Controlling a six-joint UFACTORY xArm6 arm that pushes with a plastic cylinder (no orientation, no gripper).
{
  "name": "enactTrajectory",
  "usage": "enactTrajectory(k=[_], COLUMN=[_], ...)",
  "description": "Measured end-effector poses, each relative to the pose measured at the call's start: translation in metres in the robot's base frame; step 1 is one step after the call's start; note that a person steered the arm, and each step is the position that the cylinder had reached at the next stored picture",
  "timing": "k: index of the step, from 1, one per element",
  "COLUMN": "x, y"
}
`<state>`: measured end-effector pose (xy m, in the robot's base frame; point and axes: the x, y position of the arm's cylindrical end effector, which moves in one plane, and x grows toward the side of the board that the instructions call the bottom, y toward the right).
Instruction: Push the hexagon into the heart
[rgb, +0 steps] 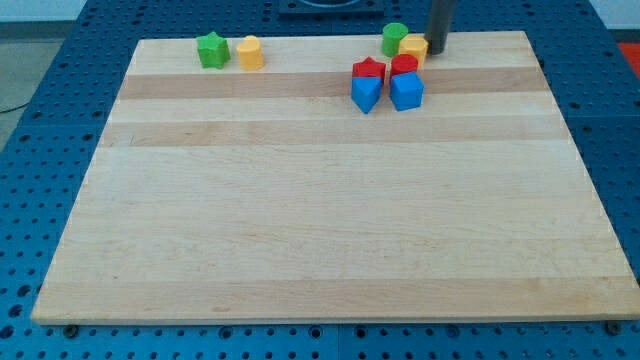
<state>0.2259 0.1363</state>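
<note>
My tip (436, 50) stands at the view's top right, touching or almost touching the right side of a yellow block (413, 46) that looks like the hexagon. A green rounded block (394, 38) sits against the yellow block's left side. A second yellow block (250, 52), seemingly heart-shaped, lies far to the view's left near the board's top edge, next to a green star (212, 49).
Just below the yellow hexagon are a red star (369, 70) and a red block (404, 66), with a blue block (367, 93) and a blue cube (406, 90) under them. The wooden board (320, 220) has its top edge close behind the blocks.
</note>
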Motion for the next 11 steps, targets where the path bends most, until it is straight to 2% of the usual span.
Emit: enactTrajectory(k=[1, 2, 3, 4, 7, 11], x=[0.0, 0.0, 0.008, 0.039, 0.02, 0.016], y=[-0.03, -0.027, 0.006, 0.005, -0.074, -0.208])
